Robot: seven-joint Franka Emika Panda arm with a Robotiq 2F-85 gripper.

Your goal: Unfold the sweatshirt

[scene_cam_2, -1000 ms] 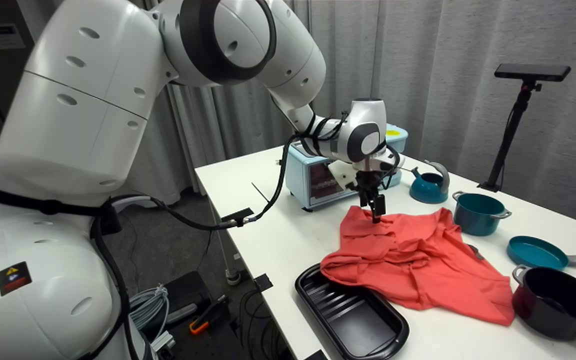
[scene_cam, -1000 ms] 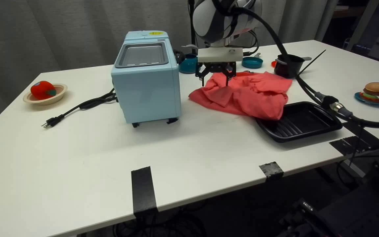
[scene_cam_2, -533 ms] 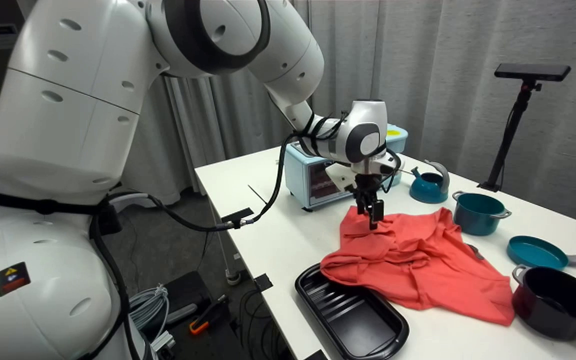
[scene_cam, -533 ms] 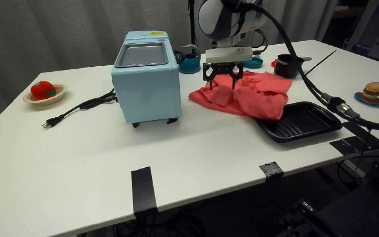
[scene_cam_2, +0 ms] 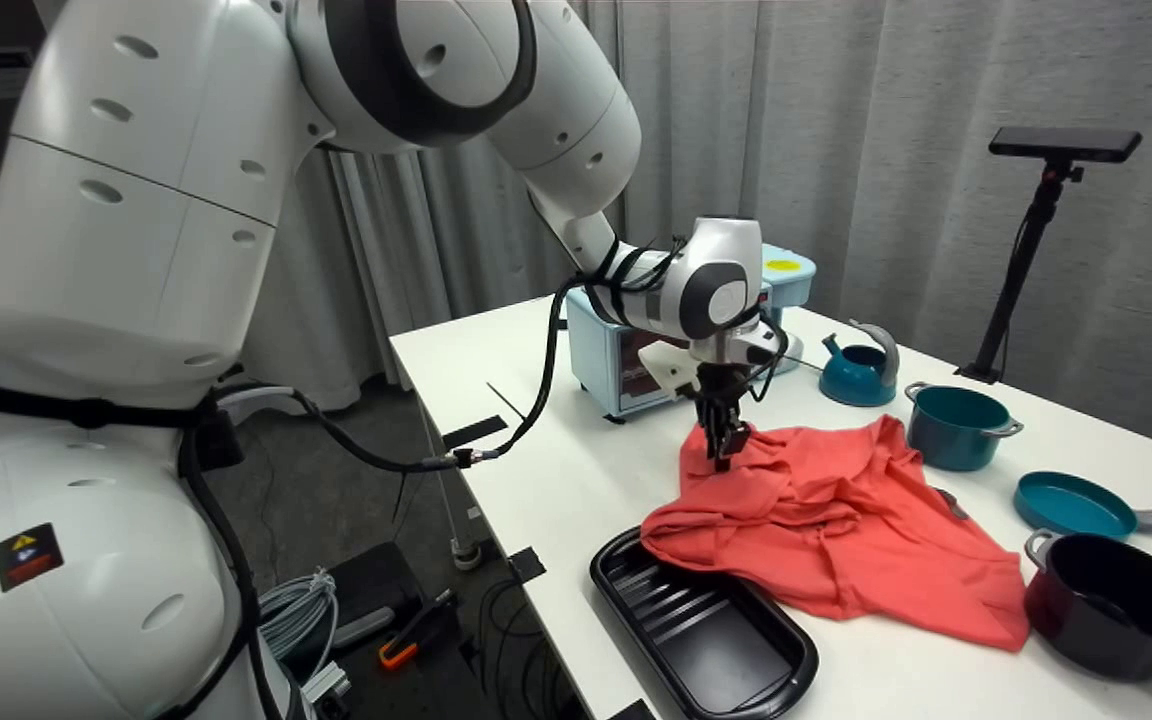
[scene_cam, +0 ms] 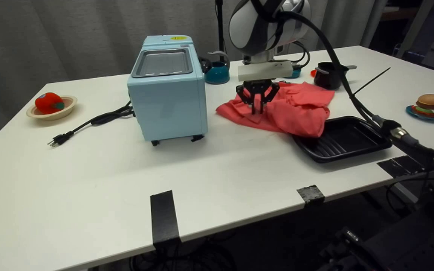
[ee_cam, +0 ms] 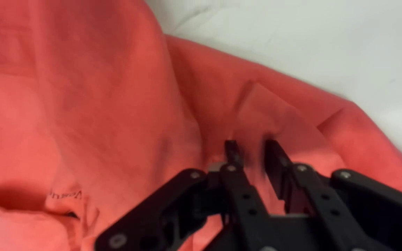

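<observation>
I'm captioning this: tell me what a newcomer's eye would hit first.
Likely the crumpled coral-red sweatshirt on the table, one edge over the black tray. Next, the robot arm, large in an exterior view, its tool at the sweatshirt. Then the light-blue appliance, standing apart on the same table.

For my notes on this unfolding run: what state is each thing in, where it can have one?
Sweatshirt: rumpled, not spread flat.
Gripper: fingers narrowly apart at the sweatshirt; whether it grips, unclear.
Black tray: face up, partly under the sweatshirt.
Light-blue appliance: upright.
Power plug: unplugged, lying loose.
Kettle: upright.
Teal pot: upright, no lid on.
Black pot: upright, no lid on.
Teal pan: face up.
Burger: stacked in layers.
</observation>
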